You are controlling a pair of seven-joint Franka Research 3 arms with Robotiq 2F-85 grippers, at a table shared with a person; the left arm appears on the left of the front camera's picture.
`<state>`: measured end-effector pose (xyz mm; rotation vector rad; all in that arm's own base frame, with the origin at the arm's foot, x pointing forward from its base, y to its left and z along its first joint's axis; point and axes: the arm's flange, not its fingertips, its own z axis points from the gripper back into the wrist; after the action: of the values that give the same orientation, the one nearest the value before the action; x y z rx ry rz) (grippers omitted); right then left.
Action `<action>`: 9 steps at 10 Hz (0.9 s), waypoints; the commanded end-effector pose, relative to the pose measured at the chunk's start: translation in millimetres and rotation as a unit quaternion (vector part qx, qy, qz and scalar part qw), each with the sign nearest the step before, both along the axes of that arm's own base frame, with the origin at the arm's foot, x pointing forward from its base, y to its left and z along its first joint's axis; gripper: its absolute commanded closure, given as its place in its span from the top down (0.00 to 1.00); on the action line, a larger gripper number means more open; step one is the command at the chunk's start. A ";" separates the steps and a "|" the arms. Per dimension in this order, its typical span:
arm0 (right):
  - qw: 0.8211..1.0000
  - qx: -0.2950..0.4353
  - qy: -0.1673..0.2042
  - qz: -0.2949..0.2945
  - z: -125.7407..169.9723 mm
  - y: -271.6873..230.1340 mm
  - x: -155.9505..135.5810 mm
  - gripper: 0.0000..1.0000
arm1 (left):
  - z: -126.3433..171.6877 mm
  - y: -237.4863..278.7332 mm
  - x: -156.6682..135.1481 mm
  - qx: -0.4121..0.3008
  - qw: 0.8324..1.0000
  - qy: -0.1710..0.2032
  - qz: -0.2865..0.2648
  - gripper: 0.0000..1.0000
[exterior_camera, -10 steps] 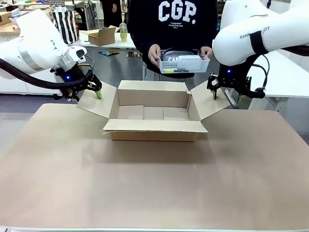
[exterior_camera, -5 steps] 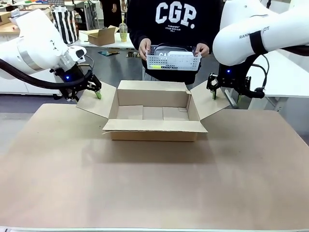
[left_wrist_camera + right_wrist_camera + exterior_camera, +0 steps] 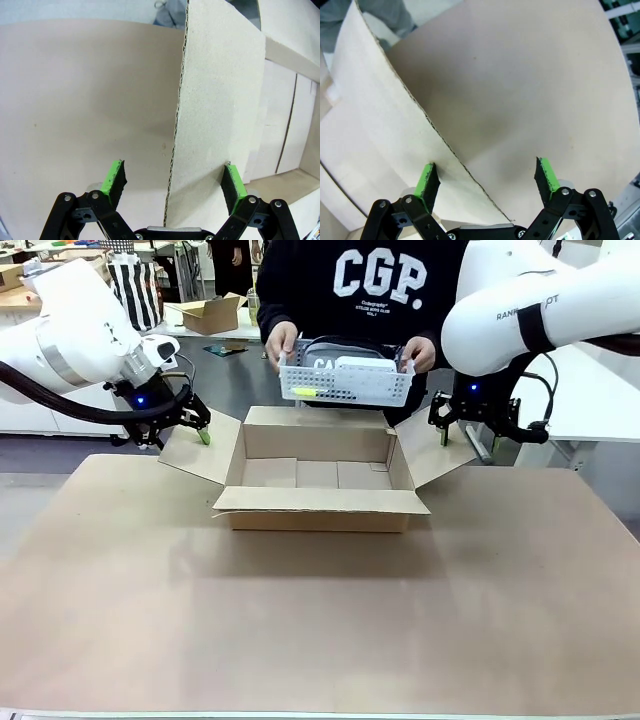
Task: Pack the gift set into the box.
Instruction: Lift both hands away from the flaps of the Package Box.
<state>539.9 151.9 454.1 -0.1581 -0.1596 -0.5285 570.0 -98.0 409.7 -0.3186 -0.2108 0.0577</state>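
Mid-table: box (image 3: 320, 519) opens upward, long axis left-right | left gripper (image 3: 172, 177), right gripper (image 3: 487, 176) wide open, empty

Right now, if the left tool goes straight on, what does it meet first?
Likely the side flap of the box: its corrugated edge stands between the fingers of the open left tool, so the palm would meet it first. Depth is unclear.

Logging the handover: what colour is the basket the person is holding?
The basket is white, its walls perforated in a grid; the front view shows it best.
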 end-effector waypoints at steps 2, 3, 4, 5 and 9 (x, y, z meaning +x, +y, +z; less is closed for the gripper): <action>1.000 -0.010 -0.001 -0.001 3.6 1.7 1.2 1.00 | 2.0 0.3 -0.5 0.006 1.000 0.003 0.007 1.00; 1.000 -0.010 -0.001 -0.001 3.6 1.7 1.2 1.00 | 2.0 0.3 -0.5 0.006 1.000 0.003 0.007 1.00; 1.000 -0.010 -0.001 -0.001 3.6 1.7 1.2 1.00 | 2.0 0.3 -0.5 0.006 1.000 0.003 0.007 1.00; 1.000 -0.010 -0.001 -0.001 3.6 1.7 1.2 1.00 | 2.0 0.3 -0.5 0.006 1.000 0.003 0.007 1.00; 1.000 -0.010 -0.001 -0.001 3.6 1.7 1.2 1.00 | 2.0 0.3 -0.5 0.006 1.000 0.003 0.007 1.00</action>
<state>539.9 151.9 454.1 -0.1581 -0.1596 -0.5285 570.0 -98.0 409.7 -0.3186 -0.2108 0.0577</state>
